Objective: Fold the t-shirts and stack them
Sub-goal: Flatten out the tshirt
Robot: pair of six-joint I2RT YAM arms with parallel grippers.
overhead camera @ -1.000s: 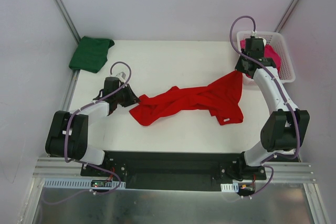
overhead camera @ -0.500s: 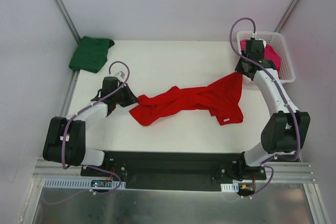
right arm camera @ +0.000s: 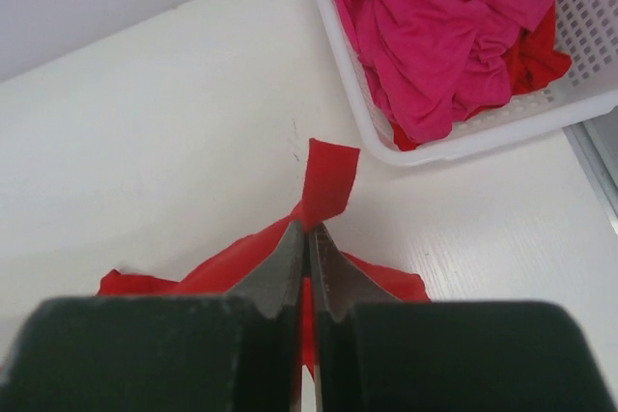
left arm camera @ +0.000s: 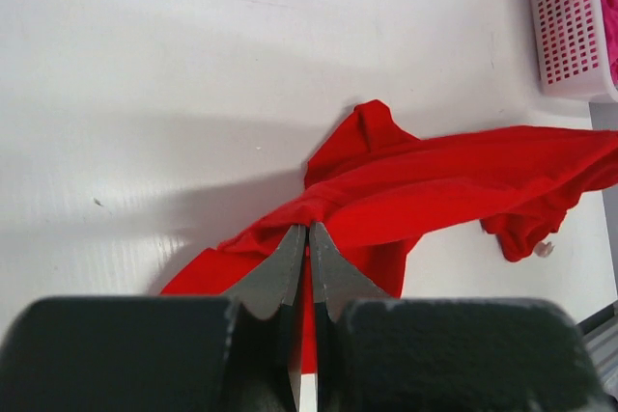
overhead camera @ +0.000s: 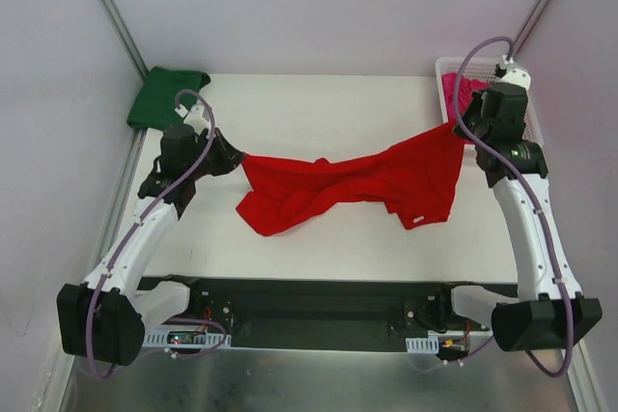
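The red t-shirt [overhead camera: 348, 180] hangs twisted between both grippers over the middle of the table, its lower folds sagging toward the surface. My left gripper [overhead camera: 237, 156] is shut on its left end; the left wrist view shows the tips [left arm camera: 308, 227] pinching red cloth [left arm camera: 435, 190]. My right gripper [overhead camera: 454, 128] is shut on its right corner, and a red flap [right arm camera: 328, 180] sticks out past the tips [right arm camera: 308, 229]. The green t-shirt [overhead camera: 169, 98] lies folded at the far left corner. The pink t-shirt [right arm camera: 435, 26] lies crumpled in the basket.
The white lattice basket [overhead camera: 446, 67] stands at the far right corner, just behind my right gripper, and its rim [right arm camera: 483, 142] is close in the right wrist view. More red cloth [right arm camera: 533, 57] shows under the pink one. Walls enclose the table.
The left gripper closed on the red t-shirt's left end. Both arms then rose and moved apart, lifting the shirt's ends and drawing it out between them.
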